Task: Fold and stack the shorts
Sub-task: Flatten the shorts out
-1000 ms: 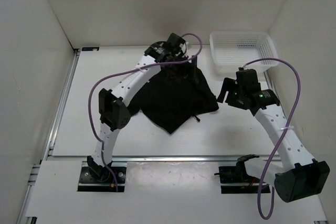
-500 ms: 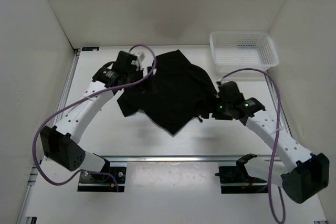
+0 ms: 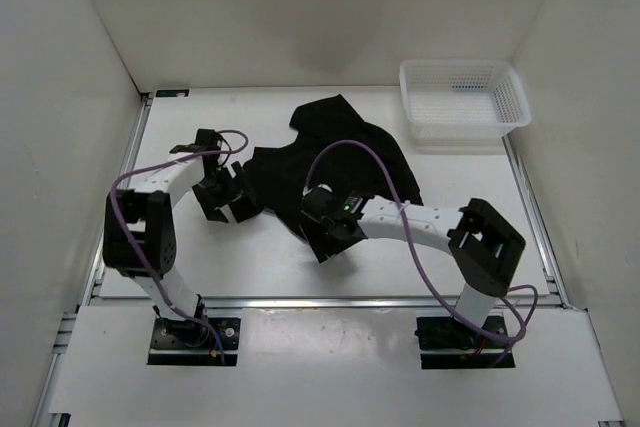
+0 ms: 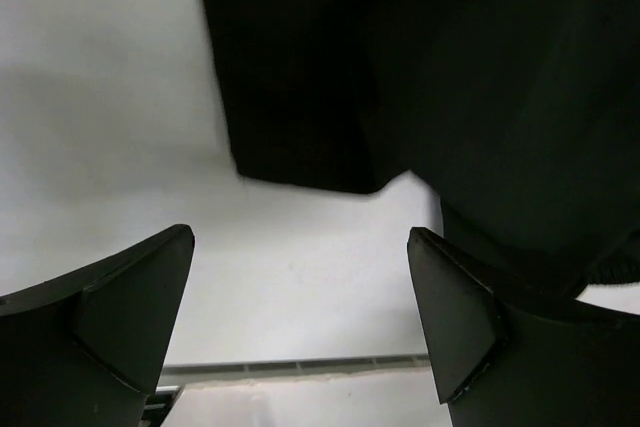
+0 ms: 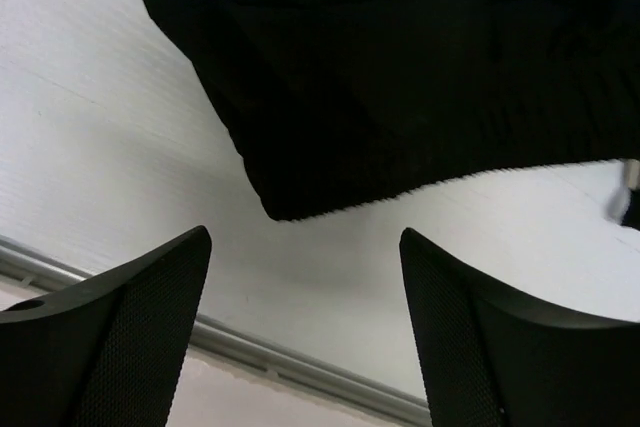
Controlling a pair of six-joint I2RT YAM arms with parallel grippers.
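**Overhead view.** A pair of black shorts (image 3: 335,172) lies rumpled, not spread flat, at the middle of the white table (image 3: 260,272). One lobe of the cloth points toward the back wall and one corner points toward the near edge. A white mesh basket (image 3: 465,127) stands at the far right corner of the table, apart from the shorts. The left gripper (image 3: 230,207) sits just beside the left edge of the cloth, with its arm folded back on itself. The right gripper (image 3: 318,237) sits at the near corner of the cloth, its forearm reaching in from the right. A metal rail (image 3: 320,300) runs along the near edge of the table.

**Left wrist view.** The left gripper (image 4: 300,239) has its jaws spread wide and released, with only bare table (image 4: 100,97) in the gap. The shorts (image 4: 420,67) fill the upper part of the view, and a squared hem ends ahead of the jaws. The right-hand jaw overlaps dark cloth in the picture; whether the two touch cannot be told.

**Right wrist view.** The right gripper (image 5: 305,237) is also released, its jaws parted and holding nothing. A corner of the shorts (image 5: 400,77) with a ribbed edge lies ahead of the gap, clear of both jaws. White table (image 5: 80,127) shows between and around them, and the rail (image 5: 280,372) crosses the lower left.
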